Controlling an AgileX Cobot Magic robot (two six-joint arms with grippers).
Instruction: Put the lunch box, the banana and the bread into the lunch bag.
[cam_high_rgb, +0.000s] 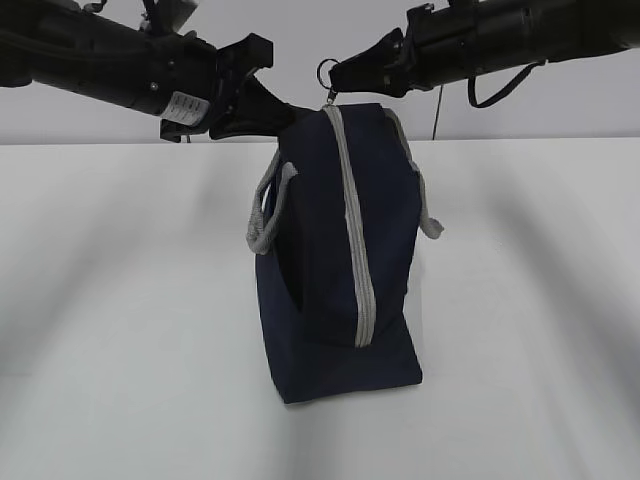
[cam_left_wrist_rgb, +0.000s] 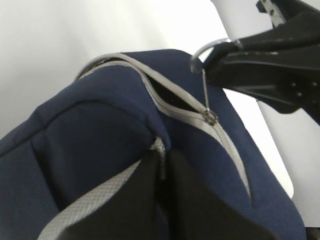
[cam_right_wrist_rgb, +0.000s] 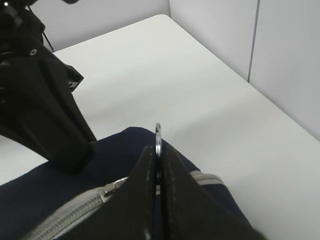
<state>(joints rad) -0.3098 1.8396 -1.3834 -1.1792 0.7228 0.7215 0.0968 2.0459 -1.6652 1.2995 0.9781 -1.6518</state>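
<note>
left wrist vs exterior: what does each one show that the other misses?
Left wrist only: a short unzipped gap behind the zipper slider, and the left gripper pinching the bag's top fabric. Exterior only: the whole lunch bag standing on the table, its grey handles hanging. Both: the right gripper shut on the ring pull.

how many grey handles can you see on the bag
2: one handle loops off the bag's left side, the other handle hangs on its right side. Neither gripper holds one.
</note>
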